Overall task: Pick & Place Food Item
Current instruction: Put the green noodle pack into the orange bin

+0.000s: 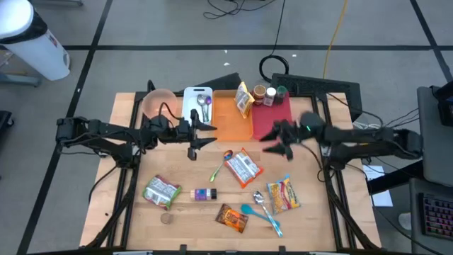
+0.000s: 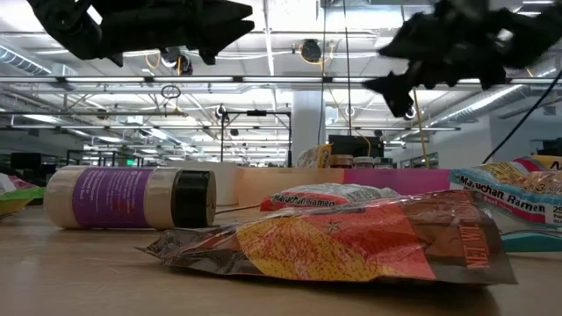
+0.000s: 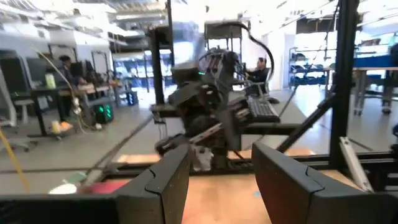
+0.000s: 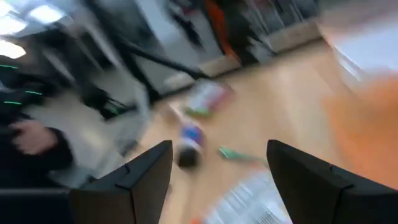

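Several food packets lie flat on the wooden table (image 1: 141,152): a white ramen packet (image 1: 243,168) in the middle, a green packet (image 1: 161,191) at near left, an orange-brown packet (image 1: 232,218) near the front edge, and a yellow-red packet (image 1: 283,195) at near right. A purple-labelled bottle (image 1: 204,194) lies on its side. My left gripper (image 1: 204,136) hovers open above the table's middle left. My right gripper (image 1: 274,142) hovers open over the red board's near edge. Neither has anything between its fingers.
Along the far edge are a pink bowl (image 1: 159,103), a white board (image 1: 191,106) with a spoon, an orange board (image 1: 230,122) with a snack bag, and a red board (image 1: 269,117) with jars (image 1: 271,94). A blue spoon (image 1: 262,214) and a green-handled spoon (image 1: 216,172) lie among the packets.
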Controlling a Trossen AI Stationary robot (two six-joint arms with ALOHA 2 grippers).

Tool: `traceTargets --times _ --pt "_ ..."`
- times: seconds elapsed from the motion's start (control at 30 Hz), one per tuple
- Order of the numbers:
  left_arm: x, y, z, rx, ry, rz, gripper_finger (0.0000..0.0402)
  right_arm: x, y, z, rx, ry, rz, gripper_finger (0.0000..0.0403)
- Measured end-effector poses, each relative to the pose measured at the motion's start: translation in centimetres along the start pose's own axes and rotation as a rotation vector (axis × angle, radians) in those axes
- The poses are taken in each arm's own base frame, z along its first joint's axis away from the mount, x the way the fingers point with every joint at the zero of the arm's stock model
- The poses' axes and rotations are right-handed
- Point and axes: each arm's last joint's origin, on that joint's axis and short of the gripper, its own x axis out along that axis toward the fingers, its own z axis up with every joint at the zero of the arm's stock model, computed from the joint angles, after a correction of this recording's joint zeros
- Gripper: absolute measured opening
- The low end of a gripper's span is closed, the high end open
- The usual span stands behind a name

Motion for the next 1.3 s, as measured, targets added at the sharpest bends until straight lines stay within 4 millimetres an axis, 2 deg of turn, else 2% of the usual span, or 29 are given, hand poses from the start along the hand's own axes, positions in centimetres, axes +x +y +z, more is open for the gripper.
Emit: traceTargets --times 0.1,0.2,0.43,0.63,0.73,0.9,1.13,1.3 --pt "0.1 -0.6 -0.5 -0.04 0.052 -0.024 0.0182 0.2 1.9 -2.8 -0.097 -0.153 0.096 0.0254" --pt "0.2 -1.4 -0.7 -0.084 0.071 -0.054 0.0182 0.3 3.3 -4.6 -0.139 -0.224 0.114 0.0254" --pt "0.3 -4.1 -0.5 -0.168 0.074 -0.154 0.0182 2.2 7.0 -5.8 -0.291 -0.231 0.078 0.0254" --pt "0.2 -7.1 -0.3 -0.232 0.081 -0.197 0.0182 4.9 10.0 -6.7 -0.392 -0.172 0.012 0.0254" --pt "0.0 -8.4 -0.4 -0.236 0.102 -0.189 0.0182 6.3 10.5 -7.4 -0.414 -0.13 -0.071 0.0254" --pt "-0.3 -9.7 -1.1 -0.197 0.193 -0.158 0.0182 8.6 10.4 -7.6 -0.428 -0.044 -0.1 0.0246" --pt "-1.1 -10.4 -3.1 -0.192 0.404 -0.05 0.0182 11.5 10.9 -6.7 -0.517 0.012 -0.125 0.0219" --pt "-1.7 -11.0 -3.8 -0.219 0.485 0.032 0.0182 12.1 11.1 -5.8 -0.598 0.014 -0.132 0.0213"
